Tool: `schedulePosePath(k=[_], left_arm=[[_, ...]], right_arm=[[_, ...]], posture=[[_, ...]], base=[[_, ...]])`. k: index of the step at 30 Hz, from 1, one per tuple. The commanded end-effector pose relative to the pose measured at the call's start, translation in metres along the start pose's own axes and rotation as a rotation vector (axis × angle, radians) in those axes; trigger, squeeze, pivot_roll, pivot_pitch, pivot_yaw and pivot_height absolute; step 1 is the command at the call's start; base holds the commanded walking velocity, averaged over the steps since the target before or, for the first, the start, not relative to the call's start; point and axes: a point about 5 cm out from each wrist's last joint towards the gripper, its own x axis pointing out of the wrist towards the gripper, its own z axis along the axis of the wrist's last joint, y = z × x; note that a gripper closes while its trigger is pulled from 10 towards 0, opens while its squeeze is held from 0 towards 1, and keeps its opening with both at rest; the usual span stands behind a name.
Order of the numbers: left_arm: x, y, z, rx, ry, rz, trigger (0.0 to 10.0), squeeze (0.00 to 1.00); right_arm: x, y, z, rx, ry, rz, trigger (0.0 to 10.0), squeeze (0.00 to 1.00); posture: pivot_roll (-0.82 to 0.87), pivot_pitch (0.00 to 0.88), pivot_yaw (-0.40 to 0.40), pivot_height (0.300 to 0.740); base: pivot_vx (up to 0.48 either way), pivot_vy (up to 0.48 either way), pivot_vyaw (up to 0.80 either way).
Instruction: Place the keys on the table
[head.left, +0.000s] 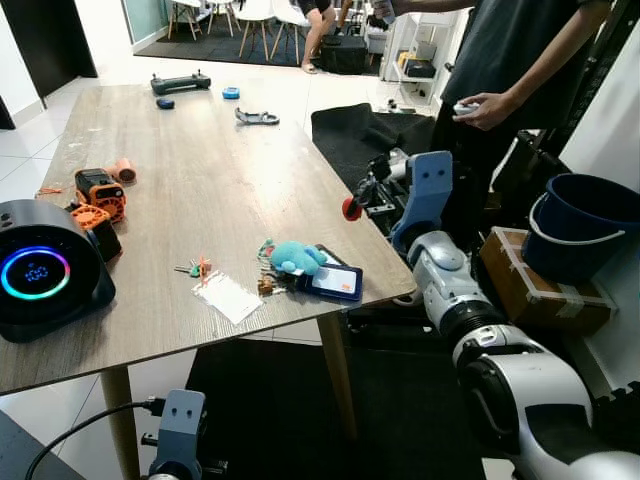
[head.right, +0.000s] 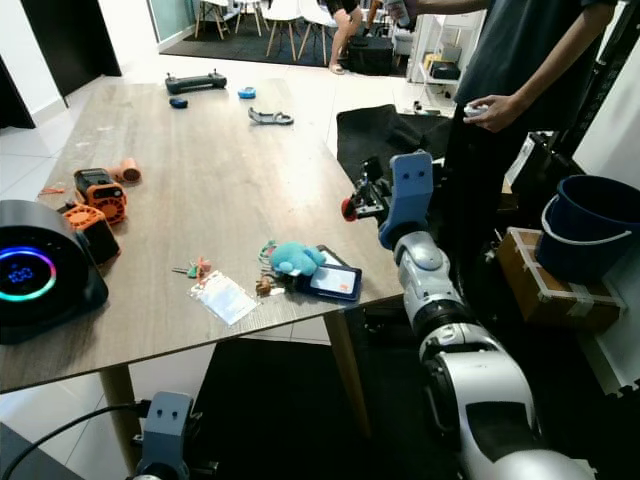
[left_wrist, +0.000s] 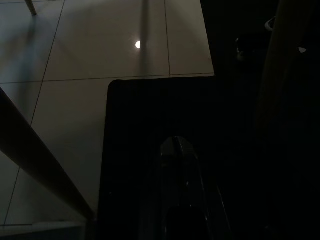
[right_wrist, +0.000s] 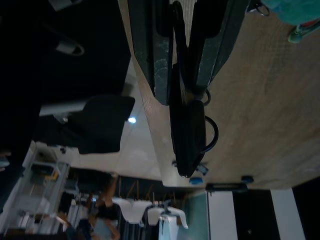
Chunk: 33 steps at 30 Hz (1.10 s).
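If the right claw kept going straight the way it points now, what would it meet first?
Probably nothing near. The right claw, shut on a key fob, points out over the table edge. Further along lie a grey tool and a blue disc, though depth is unclear.

table (head.left: 200, 190): one showing | key bunches: two lying on it, one with green and orange tags (head.left: 194, 267), one with a teal plush (head.left: 296, 257) | card holders: two lying | orange gadgets (head.left: 100, 190): two sitting | speaker (head.left: 40, 270): one glowing | bucket (head.left: 585, 222): one standing | person (head.left: 520, 60): one standing
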Motion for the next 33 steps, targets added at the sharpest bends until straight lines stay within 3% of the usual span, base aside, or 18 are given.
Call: schedulePosePath(k=[1, 8, 12, 13, 14, 16, 23, 28, 29, 30, 31, 33], left_arm=[[-0.001, -0.005, -0.002, -0.002, 0.011, -0.014, 10.0, 0.0], [-0.001, -0.003, -0.002, 0.003, 0.016, -0.014, 10.0, 0.0], [-0.001, -0.003, -0.003, 0.005, 0.017, -0.014, 10.0, 0.0], [-0.002, -0.003, -0.003, 0.005, 0.018, -0.015, 10.0, 0.0], [-0.002, -0.003, -0.003, 0.005, 0.018, -0.015, 10.0, 0.0], [-0.001, -0.004, -0.003, 0.004, 0.02, -0.017, 10.0, 0.0], [0.0, -0.005, -0.001, 0.001, 0.017, -0.017, 10.0, 0.0], [0.001, -0.003, 0.0, -0.004, 0.014, -0.008, 10.0, 0.0], [0.0, -0.002, -0.001, -0.004, 0.016, -0.003, 10.0, 0.0], [-0.003, 0.004, -0.005, 0.002, 0.034, 0.013, 10.0, 0.0], [-0.003, 0.004, -0.005, 0.002, 0.034, 0.013, 10.0, 0.0], [-0.007, 0.008, -0.011, 0.011, 0.058, 0.021, 10.0, 0.0]], right_arm=[[0.0, -0.005, -0.002, 0.007, 0.035, -0.028, 10.0, 0.0], [0.0, 0.001, -0.01, 0.008, 0.09, -0.012, 10.0, 0.0], [-0.003, 0.016, -0.017, 0.015, 0.096, 0.094, 10.0, 0.0], [-0.006, 0.029, -0.023, 0.006, 0.088, 0.169, 10.0, 0.0], [-0.006, 0.029, -0.023, 0.006, 0.088, 0.169, 10.0, 0.0], [-0.009, 0.048, -0.028, 0.013, 0.069, 0.259, 10.0, 0.0], [-0.013, 0.065, -0.031, 0.033, 0.031, 0.324, 10.0, 0.0], [-0.013, 0.054, -0.023, 0.077, -0.045, 0.253, 10.0, 0.0], [-0.012, 0.045, -0.021, 0.083, -0.062, 0.21, 10.0, 0.0], [-0.015, 0.012, -0.016, 0.098, -0.103, 0.061, 10.0, 0.0], [-0.015, 0.012, -0.016, 0.098, -0.103, 0.061, 10.0, 0.0], [-0.023, -0.02, -0.016, 0.095, -0.125, -0.076, 10.0, 0.0]], posture=[[0.1, 0.109, -0.048, 0.74], [0.1, 0.105, -0.047, 0.74], [0.1, 0.104, -0.046, 0.74], [0.1, 0.107, -0.04, 0.74], [0.1, 0.107, -0.04, 0.74], [0.09, 0.107, -0.039, 0.74], [0.1, 0.107, -0.043, 0.74], [0.1, 0.103, -0.047, 0.74], [0.1, 0.098, -0.049, 0.74], [0.1, 0.092, -0.048, 0.74], [0.1, 0.092, -0.048, 0.74], [0.1, 0.087, -0.048, 0.74]], base=[[0.0, 0.0, 0.0], [0.0, 0.0, 0.0], [0.0, 0.0, 0.0], [0.0, 0.0, 0.0], [0.0, 0.0, 0.0], [0.0, 0.0, 0.0], [0.0, 0.0, 0.0], [0.0, 0.0, 0.0], [0.0, 0.0, 0.0], [0.0, 0.0, 0.0], [0.0, 0.0, 0.0], [0.0, 0.0, 0.0]])
